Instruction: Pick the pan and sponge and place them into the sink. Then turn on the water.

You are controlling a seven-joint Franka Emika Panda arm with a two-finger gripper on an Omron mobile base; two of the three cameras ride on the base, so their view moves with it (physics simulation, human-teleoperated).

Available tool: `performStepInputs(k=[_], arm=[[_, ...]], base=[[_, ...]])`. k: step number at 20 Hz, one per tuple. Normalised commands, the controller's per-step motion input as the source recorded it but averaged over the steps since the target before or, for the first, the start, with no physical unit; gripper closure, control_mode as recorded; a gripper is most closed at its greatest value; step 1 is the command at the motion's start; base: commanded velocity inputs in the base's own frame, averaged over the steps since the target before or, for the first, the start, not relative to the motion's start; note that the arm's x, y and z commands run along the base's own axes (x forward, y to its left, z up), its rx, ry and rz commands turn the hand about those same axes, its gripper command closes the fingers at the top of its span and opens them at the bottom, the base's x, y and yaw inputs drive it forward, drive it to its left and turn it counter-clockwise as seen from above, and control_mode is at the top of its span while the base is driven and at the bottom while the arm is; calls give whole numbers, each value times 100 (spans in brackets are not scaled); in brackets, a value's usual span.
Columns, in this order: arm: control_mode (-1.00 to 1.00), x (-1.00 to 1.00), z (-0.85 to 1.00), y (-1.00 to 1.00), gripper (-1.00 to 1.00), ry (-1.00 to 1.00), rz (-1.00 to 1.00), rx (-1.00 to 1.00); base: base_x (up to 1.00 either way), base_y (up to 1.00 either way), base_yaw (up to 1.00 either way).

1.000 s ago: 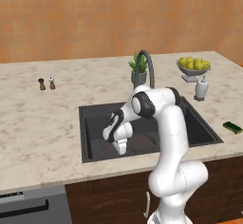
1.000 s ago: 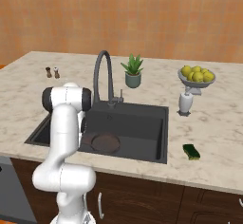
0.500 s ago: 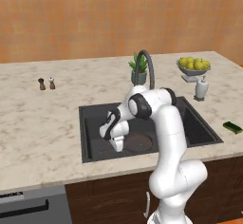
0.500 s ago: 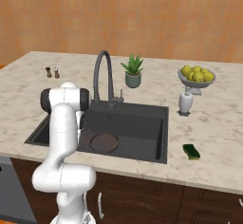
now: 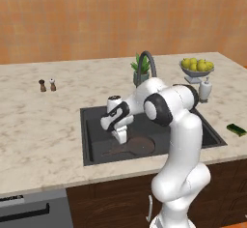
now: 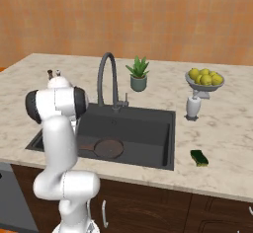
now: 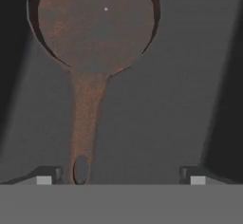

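The dark brown pan (image 5: 140, 146) lies flat on the floor of the black sink (image 5: 96, 125), its long handle pointing left. In the hand view the pan (image 7: 95, 23) fills the top and its handle runs down to the loop hole near the left fingertip (image 7: 45, 178). My gripper (image 7: 118, 175) is open just above the handle's end, holding nothing. From the left base view, the gripper (image 5: 120, 137) hangs low inside the basin. The green sponge (image 5: 236, 129) rests on the counter right of the sink (image 6: 143, 128), also seen as the sponge (image 6: 199, 158) near the front edge. No stream runs from the faucet (image 6: 106, 76).
Behind the sink stand a potted plant (image 6: 138, 74), a bowl of lemons (image 6: 204, 77) and a white soap dispenser (image 6: 192, 107). Two small shakers (image 5: 47, 84) sit on the counter at the far left. My arm's elbow leans over the sink's left side.
The jaws have gone from shut on the pan's handle to wide open. The pan now lies free on the sink floor; the hand shifted slightly left.
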Motion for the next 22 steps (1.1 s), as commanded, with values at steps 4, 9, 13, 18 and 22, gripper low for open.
performStepInputs(k=[4, 9, 13, 18, 22], arm=[[-100, -72, 100, -3, -100, -19, 20, -12], [-100, -74, 100, -30, -100, -6, 25, -2], [-100, -74, 100, -44, -100, 0, 26, 0], [-100, -77, 100, -48, -100, 0, 26, 0], [-100, -88, 98, -74, -100, 0, 35, 0]], base=[[0, 0, 0], [0, 0, 0], [0, 0, 0], [0, 0, 0], [0, 0, 0]])
